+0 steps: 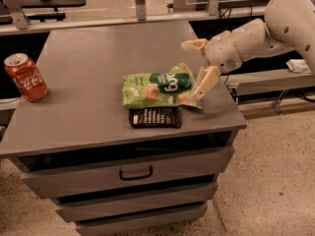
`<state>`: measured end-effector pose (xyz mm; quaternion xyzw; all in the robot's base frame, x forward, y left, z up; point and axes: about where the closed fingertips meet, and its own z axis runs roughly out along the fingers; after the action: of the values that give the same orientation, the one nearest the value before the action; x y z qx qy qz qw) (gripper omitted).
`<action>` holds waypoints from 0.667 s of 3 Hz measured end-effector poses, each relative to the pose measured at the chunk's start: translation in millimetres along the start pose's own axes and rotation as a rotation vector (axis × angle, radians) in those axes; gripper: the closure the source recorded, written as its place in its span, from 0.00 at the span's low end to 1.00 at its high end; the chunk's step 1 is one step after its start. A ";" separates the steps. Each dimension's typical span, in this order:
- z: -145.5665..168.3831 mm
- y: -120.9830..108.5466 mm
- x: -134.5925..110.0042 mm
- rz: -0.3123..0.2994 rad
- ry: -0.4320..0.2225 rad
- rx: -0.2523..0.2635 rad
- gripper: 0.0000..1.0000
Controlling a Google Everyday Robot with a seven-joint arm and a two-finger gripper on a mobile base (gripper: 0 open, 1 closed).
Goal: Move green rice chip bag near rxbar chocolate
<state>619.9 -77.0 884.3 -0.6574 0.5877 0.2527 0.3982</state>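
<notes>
The green rice chip bag (158, 89) lies flat on the grey cabinet top (98, 63), right of centre. Its front edge touches the rxbar chocolate (155, 117), a dark flat bar lying just in front of it near the cabinet's front edge. My gripper (190, 71) is at the bag's right end, open, with one finger (195, 45) raised behind the bag and the other finger (205, 81) slanting down over the bag's right edge. The gripper holds nothing.
A red soda can (25, 76) stands upright at the cabinet's left edge. The cabinet has drawers below, with a handle (135, 173). Shelving and a rail (147, 17) run behind it. My white arm (275, 23) reaches in from the right.
</notes>
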 end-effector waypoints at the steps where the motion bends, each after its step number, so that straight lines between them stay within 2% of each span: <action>1: -54.3 -33.6 -2.5 0.000 -0.019 0.174 0.00; 2: -129.4 -76.6 -13.7 0.000 -0.075 0.417 0.00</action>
<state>674.5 -176.0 984.5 -0.5510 0.6119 0.1498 0.5473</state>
